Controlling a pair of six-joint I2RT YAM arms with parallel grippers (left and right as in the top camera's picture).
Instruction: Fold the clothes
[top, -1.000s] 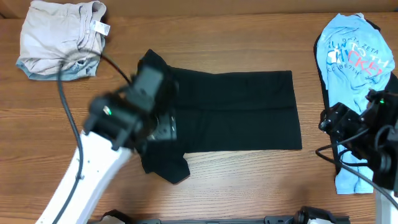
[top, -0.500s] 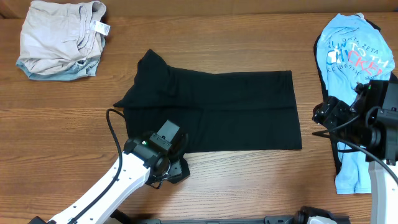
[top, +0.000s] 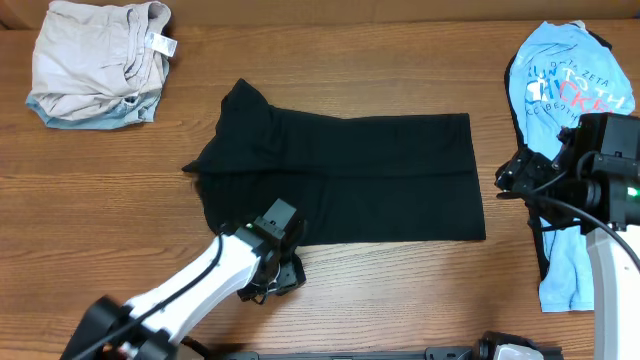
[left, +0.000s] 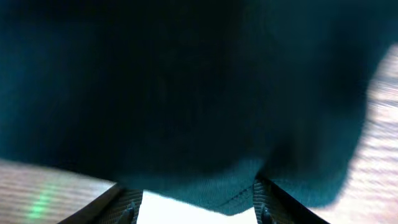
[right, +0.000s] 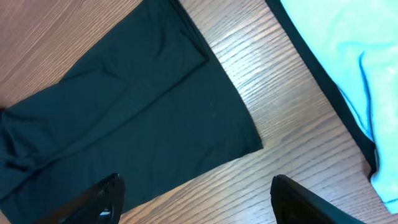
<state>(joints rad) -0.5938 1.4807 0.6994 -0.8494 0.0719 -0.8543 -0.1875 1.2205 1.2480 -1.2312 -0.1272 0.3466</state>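
Black shirt (top: 380, 175) flat, sleeve (left: 211, 186) at left gripper (left: 198, 210) — jaws spread, nothing pinched; right gripper (right: 199, 200) spread too, well clear. Risk — shallow bite, sleeve slipping, fold bunching.

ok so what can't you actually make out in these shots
- Left wrist view: the black shirt fills the frame, blurred; which part lies at the left gripper is unclear.
- Overhead: that gripper and its arm cover the shirt's lower-left corner.
- Overhead: the right arm hides part of the blue shirt.
- Overhead: the tag on the beige pile is too small to read.
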